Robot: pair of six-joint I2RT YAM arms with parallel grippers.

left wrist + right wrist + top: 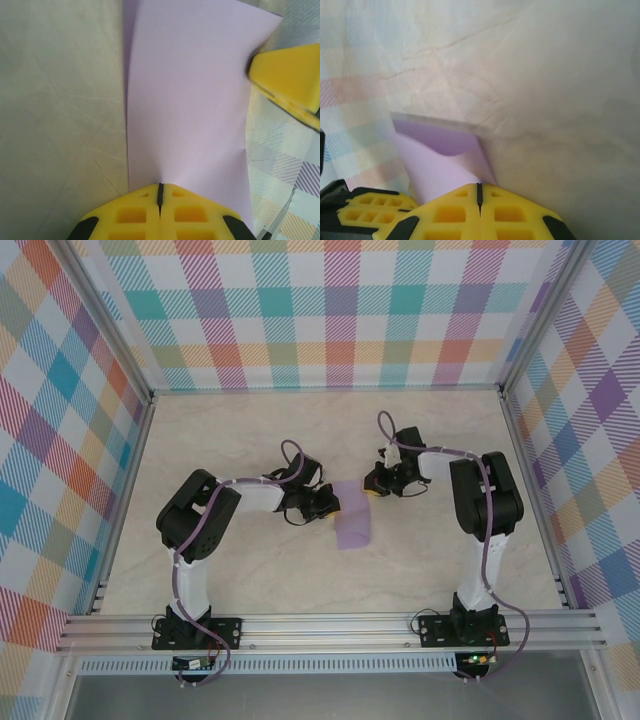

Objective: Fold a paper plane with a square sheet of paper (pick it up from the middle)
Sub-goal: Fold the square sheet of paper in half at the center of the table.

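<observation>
lavender paper sheet (352,527), folded narrow, lies abt mid-desk (250,580). left hand (332,508) is clamped on its left edge, right hand (373,487), shut, is sliding along its right edge. imo a fold step is in hand: hold the sheet still w/ the left, run the right along the fold w/o twisting, keep edges lined up while pressing the crease, else the sheet buckles or tears.

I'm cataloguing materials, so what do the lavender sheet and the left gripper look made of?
Square sheet of paper: thin matte lavender paper, bowing softly where pinched. Left gripper: matte yellow plastic, probably moulded or printed, judging by its grid of pockets.
</observation>
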